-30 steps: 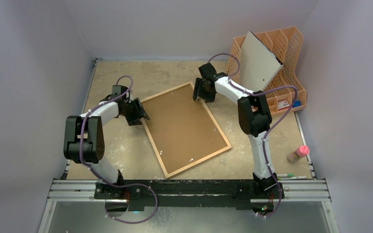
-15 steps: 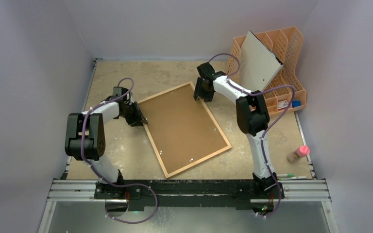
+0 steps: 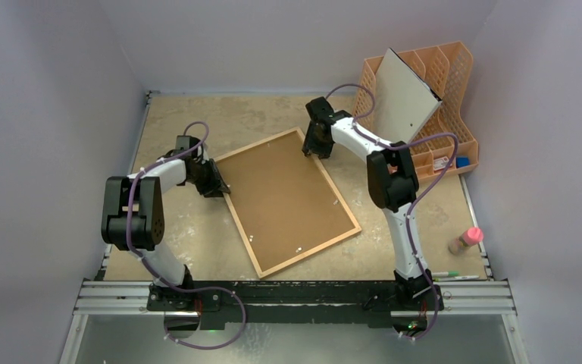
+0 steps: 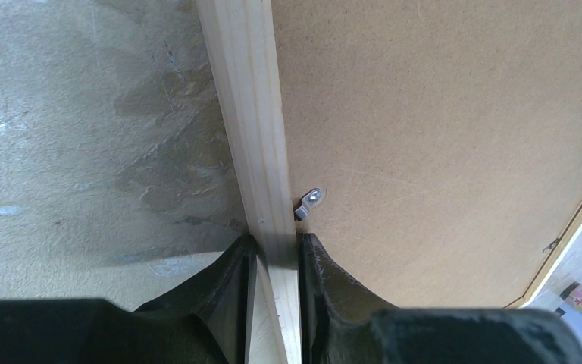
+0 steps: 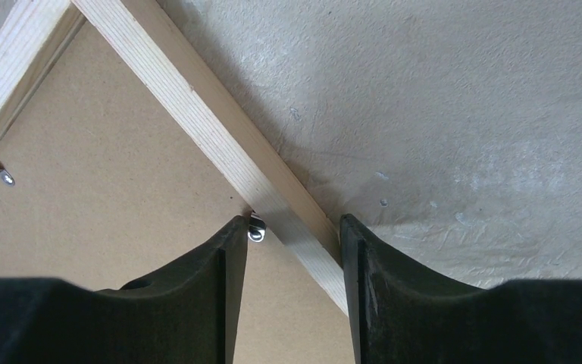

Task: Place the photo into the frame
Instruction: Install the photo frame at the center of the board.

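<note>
My left hand [image 4: 274, 246] clenches the frame's [image 4: 246, 114] 9 o'clock rail. My right hand [image 5: 294, 227] straddles the rail near its 12 o'clock corner; whether it is clenched I cannot tell.

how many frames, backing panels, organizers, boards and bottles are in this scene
frame: 1
backing panel: 1
orange organizer: 1
white-grey board: 1
pink-capped bottle: 1
total: 5

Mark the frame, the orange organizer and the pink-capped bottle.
frame [image 3: 311, 251], overhead view, near wooden rail.
orange organizer [image 3: 458, 83], overhead view, right lattice wall.
pink-capped bottle [image 3: 466, 240], overhead view, its middle.
</note>
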